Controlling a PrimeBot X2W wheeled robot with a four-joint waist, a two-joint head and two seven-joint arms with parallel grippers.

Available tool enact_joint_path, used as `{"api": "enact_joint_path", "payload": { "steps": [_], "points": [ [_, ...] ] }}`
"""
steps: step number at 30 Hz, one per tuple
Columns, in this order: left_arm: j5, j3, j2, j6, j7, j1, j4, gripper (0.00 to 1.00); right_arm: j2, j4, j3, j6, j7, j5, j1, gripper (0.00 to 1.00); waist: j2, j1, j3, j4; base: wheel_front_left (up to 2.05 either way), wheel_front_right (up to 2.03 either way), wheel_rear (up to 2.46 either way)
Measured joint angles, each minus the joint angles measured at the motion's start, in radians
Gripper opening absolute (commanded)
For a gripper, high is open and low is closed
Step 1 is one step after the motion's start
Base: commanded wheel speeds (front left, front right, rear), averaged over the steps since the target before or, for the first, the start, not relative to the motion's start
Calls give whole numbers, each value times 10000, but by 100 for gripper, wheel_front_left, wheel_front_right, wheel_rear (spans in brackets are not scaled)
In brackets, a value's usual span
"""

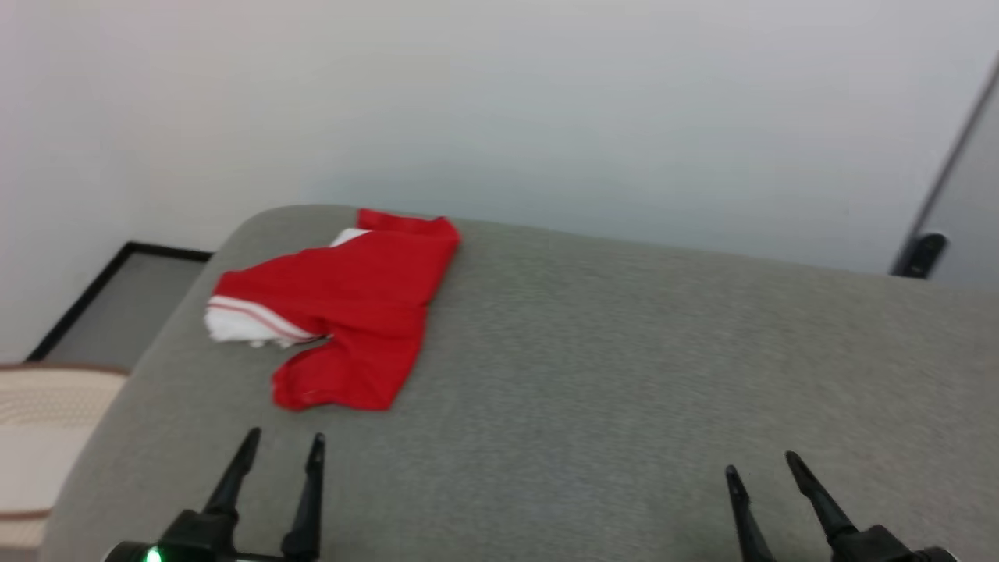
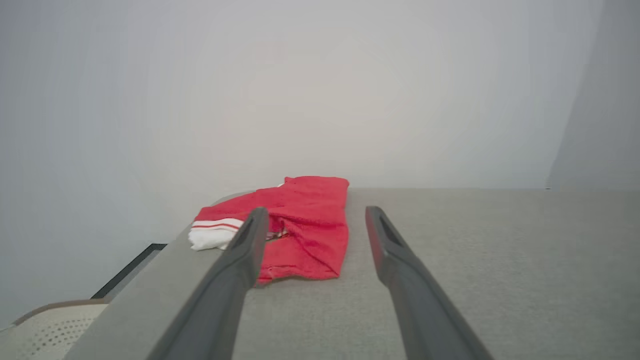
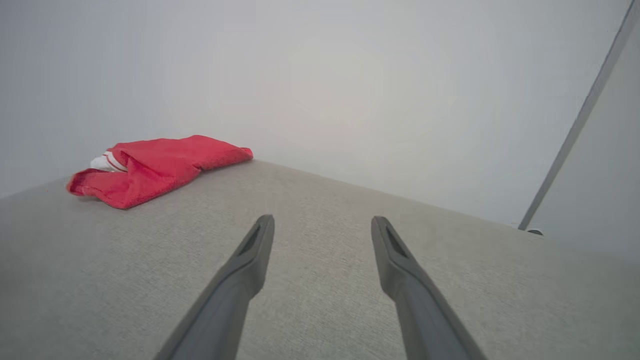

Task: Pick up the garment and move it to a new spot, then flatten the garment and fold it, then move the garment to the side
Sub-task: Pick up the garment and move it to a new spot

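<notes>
Head view, slightly soft: garment (image 1: 351,297) lies bunched at the far left of the grey surface (image 1: 624,375). It's folded over itself, so any print is hidden. One white sleeve with striped trim pokes out on the left. Left hand (image 1: 285,435) and right hand (image 1: 760,462) are cut off by the bottom edge, both spread wide and empty.

Left wrist view: one finger (image 2: 240,255) of the left hand (image 2: 316,210) covers part of the garment (image 2: 310,225) beside the sleeve. Hand wide, holding nothing; it isn't touching the cloth.

Right wrist view: garment (image 3: 155,165) at upper left, sleeve mostly tucked behind a red fold. Right hand (image 3: 322,218) wide, empty, well apart from it, bare surface (image 3: 100,260) beneath.
</notes>
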Motion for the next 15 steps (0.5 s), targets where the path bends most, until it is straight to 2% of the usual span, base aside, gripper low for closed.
{"api": "enact_joint_path", "payload": {
  "steps": [9, 15],
  "points": [
    [23, 606, -82, 81, 0, 5, 217, 100, 6, 209, 679, 2, -2, 307, -262, 100, 0, 0, -131, 1482, 0, 0, 0],
    [-403, 508, -263, 61, 2, -111, 740, 100, 8, 284, 663, 2, -2, 215, -288, 100, 0, 0, -159, 2122, 0, 0, 0]
  ]
}}
